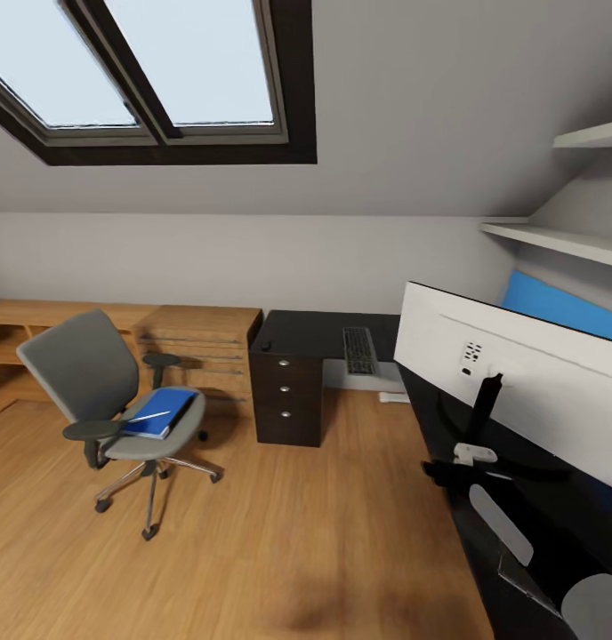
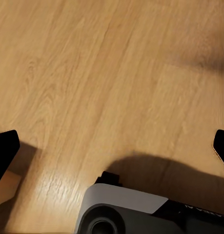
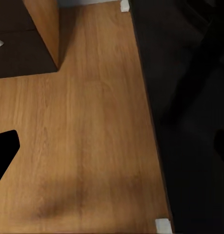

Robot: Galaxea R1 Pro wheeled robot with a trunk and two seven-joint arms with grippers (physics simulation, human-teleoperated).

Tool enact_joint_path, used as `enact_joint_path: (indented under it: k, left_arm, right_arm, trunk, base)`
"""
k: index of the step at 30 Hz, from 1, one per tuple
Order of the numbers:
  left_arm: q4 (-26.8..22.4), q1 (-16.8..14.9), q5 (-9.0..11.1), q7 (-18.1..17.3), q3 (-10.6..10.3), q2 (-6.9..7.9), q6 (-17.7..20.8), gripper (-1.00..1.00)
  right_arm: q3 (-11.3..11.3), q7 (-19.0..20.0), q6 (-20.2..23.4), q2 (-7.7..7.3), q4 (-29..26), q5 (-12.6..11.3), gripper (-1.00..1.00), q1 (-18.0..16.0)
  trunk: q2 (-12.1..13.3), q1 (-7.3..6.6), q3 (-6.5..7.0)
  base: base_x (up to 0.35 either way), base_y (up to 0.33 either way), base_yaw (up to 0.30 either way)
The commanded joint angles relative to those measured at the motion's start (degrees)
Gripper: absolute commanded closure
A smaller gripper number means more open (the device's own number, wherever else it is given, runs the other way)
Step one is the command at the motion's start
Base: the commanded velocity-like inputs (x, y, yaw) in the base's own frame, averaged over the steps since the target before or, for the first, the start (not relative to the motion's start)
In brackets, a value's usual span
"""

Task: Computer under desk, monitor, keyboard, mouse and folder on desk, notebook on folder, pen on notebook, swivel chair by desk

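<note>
So far monitor (image 1: 519, 373) and keyboard (image 1: 359, 350) sit on the desk (image 1: 315, 333); folder (image 1: 159, 413) waits on the chair (image 1: 92, 382), lower left; both grippers (image 2: 112, 146) (image 3: 112, 146) gape empty.

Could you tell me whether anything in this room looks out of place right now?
Yes: the blue folder lies on the swivel chair seat with a thin white pen on top, rather than on the desk, where the keyboard sits.

Blue folder (image 1: 161, 413) lies on the swivel chair (image 1: 101, 391) seat.
</note>
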Motion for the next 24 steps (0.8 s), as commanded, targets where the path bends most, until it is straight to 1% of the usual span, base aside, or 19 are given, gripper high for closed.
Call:
enact_joint_path:
  k: [1, 9, 10, 17, 21, 22, 24]
  left_arm:
    - [-0.04, -0.02, 0.6, 0.46, -0.48, 0.06, -0.21, -1.0]
    - [-0.09, -0.02, 0.54, 0.46, -0.54, 0.01, -0.27, -1.0]
    - [-0.1, -0.02, 0.52, 0.46, -0.54, 0.01, -0.29, -1.0]
    - [-0.11, -0.02, 0.51, 0.46, -0.48, 0.01, -0.3, -1.0]
    - [-0.11, -0.02, 0.51, 0.46, -0.48, 0.01, -0.3, -1.0]
    - [-0.11, -0.02, 0.51, 0.46, -0.48, 0.01, -0.3, -1.0]
    - [-0.11, -0.02, 0.51, 0.46, -0.44, 0.01, -0.3, -1.0]
  right_arm:
    - [0.28, -0.56, 0.01, -0.07, 0.03, -0.59, -1.0, -0.06]
    - [0.5, -0.27, -0.05, 0.11, 3.17, -0.45, -1.0, 0.02]
    - [0.74, -0.16, -0.2, 0.3, 6.41, -0.34, -1.0, 0.03]
    - [0.7, -0.06, -1.18, 0.42, 9.52, -0.22, -1.0, 0.01]
    - [0.69, -0.04, -1.51, 0.43, 10.15, -0.22, -1.0, -0.01]
    - [0.69, -0.03, -2.86, 0.43, 10.88, -0.22, -1.0, -0.03]
    - [0.67, -0.03, -3.93, 0.43, 11.59, -0.22, -1.0, -0.05]
  trunk:
    - [-0.07, 0.01, -0.08]
    - [-0.07, 0.01, -0.08]
    - [-0.07, 0.01, -0.08]
    - [-0.07, 0.01, -0.08]
    - [-0.07, 0.01, -0.08]
    - [-0.07, 0.01, -0.08]
    - [-0.07, 0.01, -0.08]
  base:
    - [0.0, -0.304, 0.0]
    - [0.0, -0.306, 0.0]
    - [0.0, -0.146, 0.0]
    - [0.0, -0.052, 0.0]
    - [0.0, -0.004, 0.0]
    - [0.0, -0.001, 0.0]
    - [0.0, 0.0, 0.0]
